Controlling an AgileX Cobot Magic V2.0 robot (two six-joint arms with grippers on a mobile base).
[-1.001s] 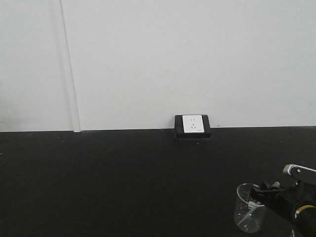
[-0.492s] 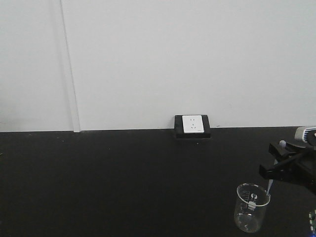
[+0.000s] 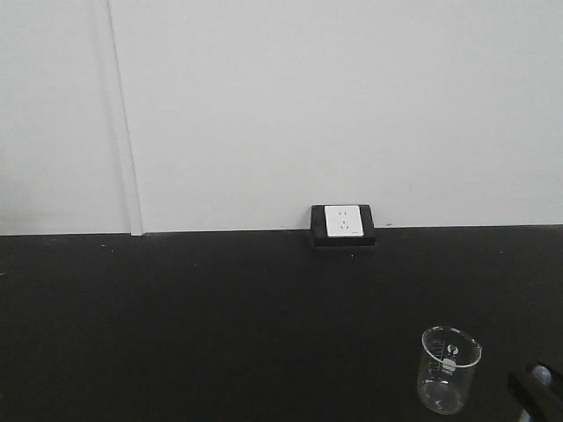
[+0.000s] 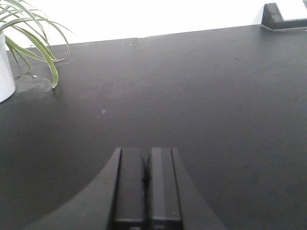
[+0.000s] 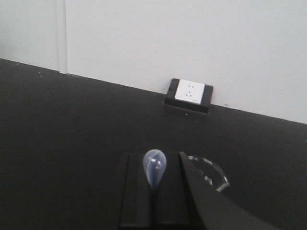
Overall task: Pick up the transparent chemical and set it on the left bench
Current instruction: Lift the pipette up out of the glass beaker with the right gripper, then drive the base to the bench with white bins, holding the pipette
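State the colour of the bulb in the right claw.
Clear, faintly bluish plastic pipette bulb; best in right wrist view.

**No legible writing, only faint print on a beaker**

Printed in white on the clear glass beaker (image 3: 449, 369): a small round emblem high on the wall, with a column of short graduation lines beside it. Too small and blurred in the front view to make out as letters or numbers. Shown mostly as a rim in the right wrist view, with no print legible there. On the white wall socket (image 3: 343, 221), only pin holes, nothing readable.
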